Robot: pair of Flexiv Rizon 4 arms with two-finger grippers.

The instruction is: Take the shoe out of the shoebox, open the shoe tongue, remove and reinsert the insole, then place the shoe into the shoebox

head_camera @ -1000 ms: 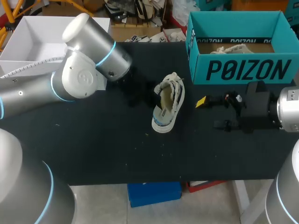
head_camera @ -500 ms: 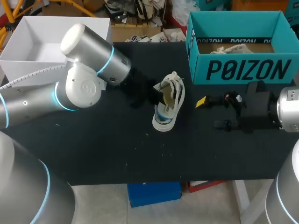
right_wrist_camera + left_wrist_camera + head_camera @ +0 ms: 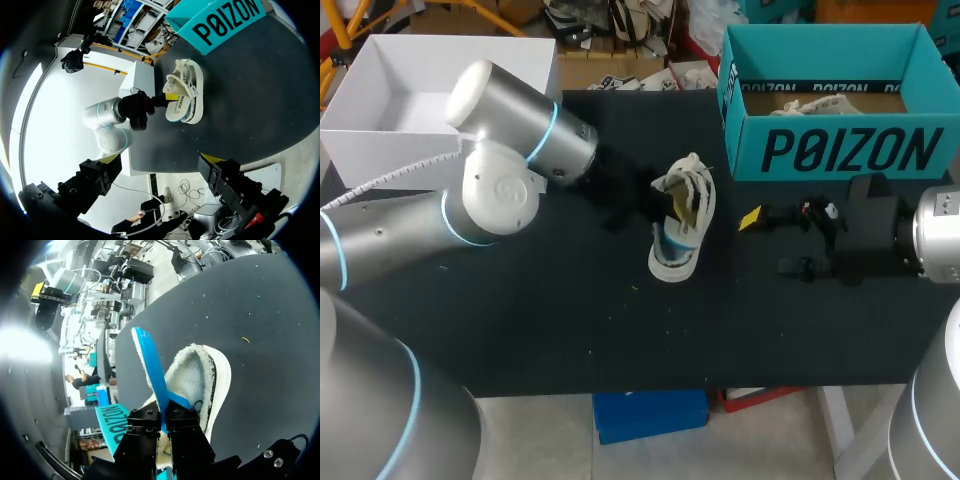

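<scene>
Fingers of our left gripper (image 3: 162, 416) are clamped on the thin blue-backed insole (image 3: 151, 365), which stands partly out of the white mesh sneaker (image 3: 680, 240) on the black table (image 3: 520, 320). Our right gripper (image 3: 765, 243) rests wide open near the teal cardboard shoebox (image 3: 840, 150).

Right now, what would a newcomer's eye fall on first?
The pale shoe mid-table, with the left jaws shut on its blue insole, which stands up out of the shoe. Next, the teal shoebox at the table's far right, and the right jaws open, short of the shoe.
</scene>
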